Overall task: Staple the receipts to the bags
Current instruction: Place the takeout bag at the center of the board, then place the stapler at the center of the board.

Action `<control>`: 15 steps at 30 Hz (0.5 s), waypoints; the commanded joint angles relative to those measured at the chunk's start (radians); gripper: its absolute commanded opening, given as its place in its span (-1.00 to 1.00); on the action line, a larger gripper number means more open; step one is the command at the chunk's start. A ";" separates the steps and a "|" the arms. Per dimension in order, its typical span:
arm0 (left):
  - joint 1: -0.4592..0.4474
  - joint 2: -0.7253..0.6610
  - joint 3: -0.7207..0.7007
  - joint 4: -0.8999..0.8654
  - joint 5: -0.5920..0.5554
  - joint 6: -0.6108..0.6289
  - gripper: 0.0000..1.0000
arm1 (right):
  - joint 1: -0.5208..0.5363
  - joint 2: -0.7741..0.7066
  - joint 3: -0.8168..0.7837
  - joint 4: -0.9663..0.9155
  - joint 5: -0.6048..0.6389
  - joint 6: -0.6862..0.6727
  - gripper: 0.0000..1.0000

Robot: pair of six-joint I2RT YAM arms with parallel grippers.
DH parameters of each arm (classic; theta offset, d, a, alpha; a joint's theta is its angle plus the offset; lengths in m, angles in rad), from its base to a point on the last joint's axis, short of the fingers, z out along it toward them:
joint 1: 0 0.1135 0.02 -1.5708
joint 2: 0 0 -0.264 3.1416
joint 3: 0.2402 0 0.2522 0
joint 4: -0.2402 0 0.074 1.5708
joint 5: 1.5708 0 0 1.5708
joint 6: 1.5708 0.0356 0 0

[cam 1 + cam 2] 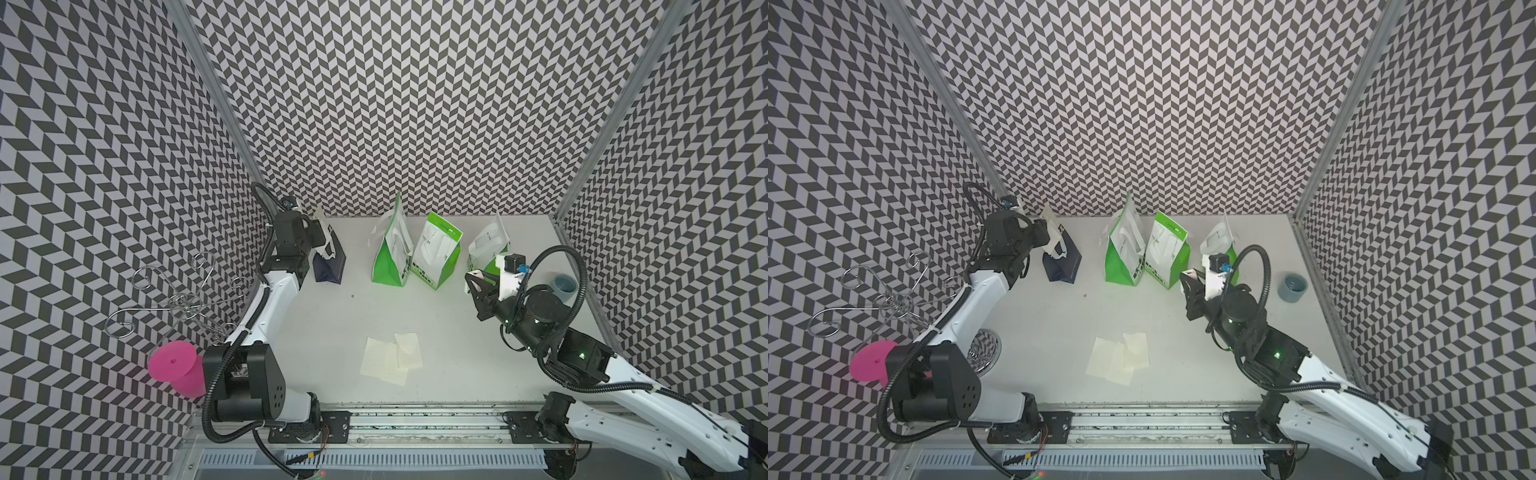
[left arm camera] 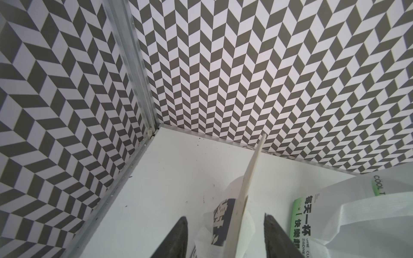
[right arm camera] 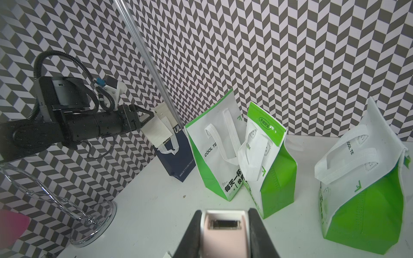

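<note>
Two white-shelled arms point(image 1: 274, 291) with black joints point(image 1: 540, 316) and looping corrugated black cables point(image 1: 581, 266).

The left gripper point(image 1: 322, 241) is up in the far left corner, at the top of the navy bag point(image 1: 331, 270), where one pale receipt point(image 1: 319, 215) sticks up. Its jaws are about half open. Along the back, the left green bag point(image 1: 390, 262) touches the middle green bag point(image 1: 439, 257). The right green bag point(image 1: 485, 249) stands apart from them, partly behind the right gripper point(image 1: 475, 279), which has a small pale stapler point(image 1: 476, 274) at its tip. Three loose receipts point(image 1: 390, 359) lie overlapping on the white table point(image 1: 324, 332). A grey-blue cup point(image 1: 564, 287) sits near the right wall. A pink cup point(image 1: 176, 366) and a wire stand point(image 1: 183, 305) are on the left.
</note>
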 commanded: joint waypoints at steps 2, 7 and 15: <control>0.006 -0.037 0.062 -0.017 0.046 -0.046 0.26 | -0.011 -0.011 -0.007 0.013 -0.010 0.030 -1.00; 0.007 -0.088 0.125 -0.059 0.101 -0.073 0.35 | -0.023 -0.017 -0.011 -0.031 -0.042 0.058 -1.00; -0.126 -0.220 0.132 -0.136 0.211 -0.124 0.40 | -0.244 0.110 -0.080 -0.100 -0.351 0.145 -1.00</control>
